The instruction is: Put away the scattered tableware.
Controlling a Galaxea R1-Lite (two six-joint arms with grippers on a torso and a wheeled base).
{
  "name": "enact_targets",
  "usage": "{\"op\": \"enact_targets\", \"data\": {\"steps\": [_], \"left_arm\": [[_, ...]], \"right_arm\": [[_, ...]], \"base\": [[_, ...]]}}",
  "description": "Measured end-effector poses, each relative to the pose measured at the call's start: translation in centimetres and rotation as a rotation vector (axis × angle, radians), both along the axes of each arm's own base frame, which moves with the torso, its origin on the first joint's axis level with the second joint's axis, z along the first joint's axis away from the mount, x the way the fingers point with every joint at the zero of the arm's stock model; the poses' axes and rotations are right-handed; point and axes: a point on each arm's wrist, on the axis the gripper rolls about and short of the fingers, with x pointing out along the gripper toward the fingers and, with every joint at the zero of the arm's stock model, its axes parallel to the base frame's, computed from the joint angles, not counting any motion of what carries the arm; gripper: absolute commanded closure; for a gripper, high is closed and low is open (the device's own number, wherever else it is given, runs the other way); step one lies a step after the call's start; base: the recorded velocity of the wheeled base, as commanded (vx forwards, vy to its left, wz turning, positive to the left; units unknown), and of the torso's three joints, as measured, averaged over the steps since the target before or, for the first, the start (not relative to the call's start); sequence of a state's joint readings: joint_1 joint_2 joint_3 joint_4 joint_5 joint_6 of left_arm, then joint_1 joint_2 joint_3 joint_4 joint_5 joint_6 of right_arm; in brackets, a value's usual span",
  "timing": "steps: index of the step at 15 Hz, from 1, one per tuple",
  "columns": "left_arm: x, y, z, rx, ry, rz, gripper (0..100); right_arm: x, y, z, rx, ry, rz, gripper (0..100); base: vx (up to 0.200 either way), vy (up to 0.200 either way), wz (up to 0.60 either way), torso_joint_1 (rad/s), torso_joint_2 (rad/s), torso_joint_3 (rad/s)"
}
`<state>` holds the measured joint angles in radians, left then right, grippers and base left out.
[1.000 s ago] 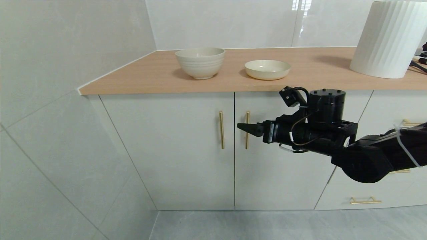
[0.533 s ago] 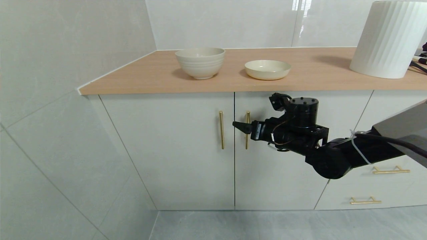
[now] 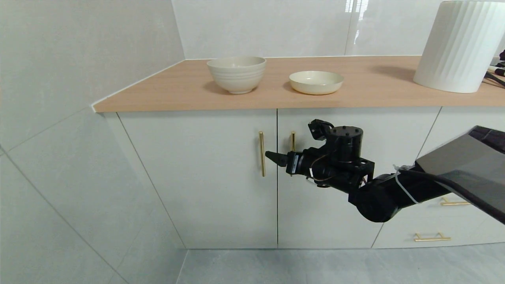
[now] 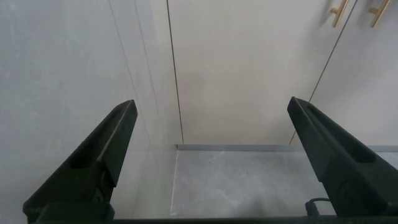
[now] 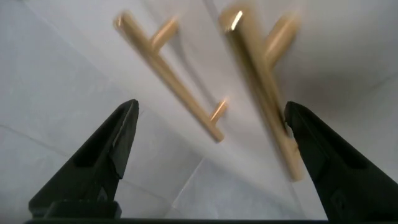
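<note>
My left end effector [image 4: 211, 165] hung low with its fingers [image 4: 93, 168] spread wide and nothing between them. Past it lay the grey floor [image 4: 236, 183] and the foot of a white cabinet door [image 4: 242, 68].

My right end effector [image 3: 274, 157] was stretched out level towards the cabinet front, below the tabletop's front edge. In the head view its tip sat over the seam between the left door [image 3: 205, 173] and the right door [image 3: 327, 213]. It lay between the two upright gold handles, the left handle [image 3: 261, 154] in plain sight and the right handle [image 3: 292, 138] partly hidden behind the end effector. In the right wrist view its fingers [image 5: 93, 168] stood far apart, with both gold bars [image 5: 174, 81] close ahead in the gap. I could not tell whether either finger touched a bar. Nothing was clamped.

Further right along the cabinet front were drawers with level gold pulls [image 3: 432, 238].

Above, on the wooden tabletop [image 3: 165, 90], the bowl [image 3: 236, 73] stood upright towards the left end, about midway between front and back edges, over the left door. The dish [image 3: 316, 82], shallow and cream, sat beside it on the right, apart from it, over the right door. Both were out in the open. Near the right end stood a tall white ribbed cylinder [image 3: 459, 45], well apart from the dish.
</note>
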<state>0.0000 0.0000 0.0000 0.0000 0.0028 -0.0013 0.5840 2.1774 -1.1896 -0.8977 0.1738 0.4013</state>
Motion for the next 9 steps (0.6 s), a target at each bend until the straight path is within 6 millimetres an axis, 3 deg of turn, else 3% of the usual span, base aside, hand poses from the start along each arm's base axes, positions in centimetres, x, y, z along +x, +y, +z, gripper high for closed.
{"op": "enact_targets", "data": {"steps": [5, 9], "left_arm": [[0.0, 0.0, 0.0, 0.000, 0.000, 0.000, 0], [0.0, 0.0, 0.0, 0.000, 0.000, 0.000, 0]], "right_arm": [[-1.0, 0.3, -0.5, 0.001, 0.021, 0.035, 0], [-2.8, -0.6, -0.8, 0.020, 0.005, 0.149, 0]], "base": [[0.000, 0.000, 0.00, 0.000, 0.00, 0.000], [0.000, 0.000, 0.00, 0.000, 0.00, 0.000]]}}
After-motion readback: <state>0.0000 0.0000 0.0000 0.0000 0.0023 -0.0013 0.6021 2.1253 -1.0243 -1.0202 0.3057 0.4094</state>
